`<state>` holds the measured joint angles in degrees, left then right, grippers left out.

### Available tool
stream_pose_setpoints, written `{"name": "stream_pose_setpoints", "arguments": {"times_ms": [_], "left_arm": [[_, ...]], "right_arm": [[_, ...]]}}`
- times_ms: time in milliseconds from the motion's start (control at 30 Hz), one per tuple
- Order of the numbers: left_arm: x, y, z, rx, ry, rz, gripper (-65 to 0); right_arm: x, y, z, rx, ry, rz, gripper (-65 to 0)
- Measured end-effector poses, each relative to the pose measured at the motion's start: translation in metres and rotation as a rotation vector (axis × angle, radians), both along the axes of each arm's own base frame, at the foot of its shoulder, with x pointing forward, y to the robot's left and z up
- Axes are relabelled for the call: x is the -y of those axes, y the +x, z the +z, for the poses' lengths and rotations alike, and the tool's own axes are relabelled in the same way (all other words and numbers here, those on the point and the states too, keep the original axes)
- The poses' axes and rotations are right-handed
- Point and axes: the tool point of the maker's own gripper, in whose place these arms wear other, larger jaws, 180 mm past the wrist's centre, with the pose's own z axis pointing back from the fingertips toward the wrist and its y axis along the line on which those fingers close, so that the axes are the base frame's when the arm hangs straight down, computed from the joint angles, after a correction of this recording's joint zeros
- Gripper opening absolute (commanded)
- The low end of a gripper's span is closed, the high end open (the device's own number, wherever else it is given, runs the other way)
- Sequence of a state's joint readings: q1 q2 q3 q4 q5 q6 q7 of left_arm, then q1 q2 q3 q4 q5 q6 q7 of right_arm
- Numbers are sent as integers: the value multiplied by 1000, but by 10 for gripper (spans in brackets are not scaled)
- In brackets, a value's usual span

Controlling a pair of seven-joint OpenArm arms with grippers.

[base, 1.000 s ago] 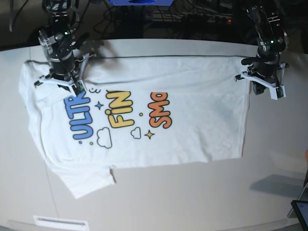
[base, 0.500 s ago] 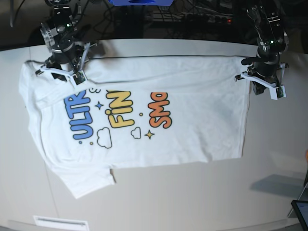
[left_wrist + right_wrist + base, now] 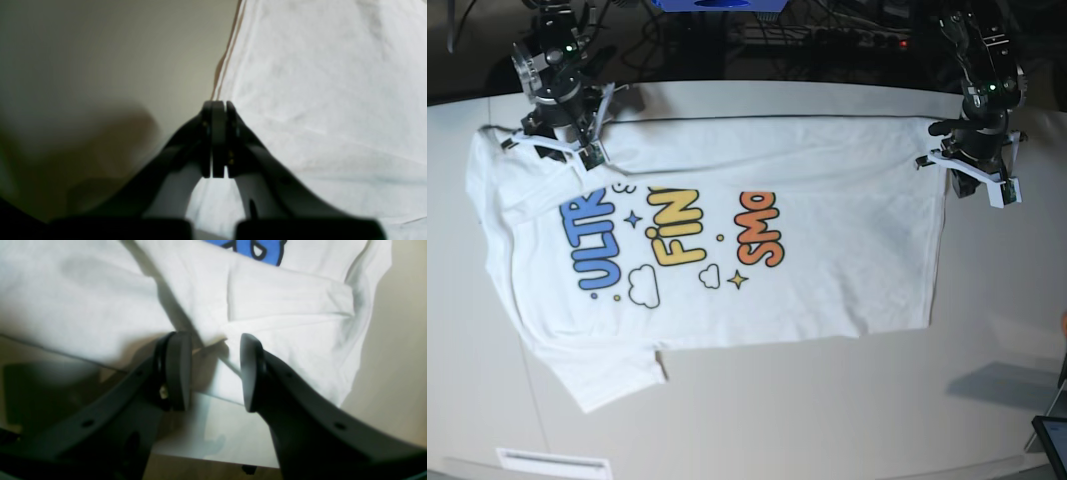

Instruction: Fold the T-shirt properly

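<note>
Right gripper (image 3: 215, 371) fingers apart above printed white cotton T-shirt (image 3: 727, 250); left gripper (image 3: 218, 140) pressed together, holding shirt's edge; risks one-sided, skewed fold

- The T-shirt (image 3: 727, 240) is large, white and short-sleeved, spread print side up on the pale table.
- It lies sideways in the base view: collar end toward that view's left, hem along the right.
- The print reads in blue, yellow and orange cartoon letters, with small clouds and stars beside them.
- The upper long edge is folded over, cutting off the tops of the letters.
- One sleeve juts out at the lower left, lying flat.
- The cloth shows soft wrinkles near the collar end.
</note>
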<state>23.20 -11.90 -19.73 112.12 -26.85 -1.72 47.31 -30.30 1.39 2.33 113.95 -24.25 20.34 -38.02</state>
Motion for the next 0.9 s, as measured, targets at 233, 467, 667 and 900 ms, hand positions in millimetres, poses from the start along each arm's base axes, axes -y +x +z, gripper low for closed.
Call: {"name": "stream_pose_setpoints", "arguments": {"times_ms": [233,467,667,900], "left_arm": [[0,0,0,0,0,0,-650],[-3,-4,-10,-26,-9,11,-650],[-4,-6,-13,-36,-13,16,-650],[-4,-5,-13,-33,-14,16,-650]], "right_arm": [[0,7,3,17,1,0,-414],[0,12,5,29,2,0,-414],[0,12,1,19,2,-1,-441],[0,13,1,21,5,-1,-630]]}}
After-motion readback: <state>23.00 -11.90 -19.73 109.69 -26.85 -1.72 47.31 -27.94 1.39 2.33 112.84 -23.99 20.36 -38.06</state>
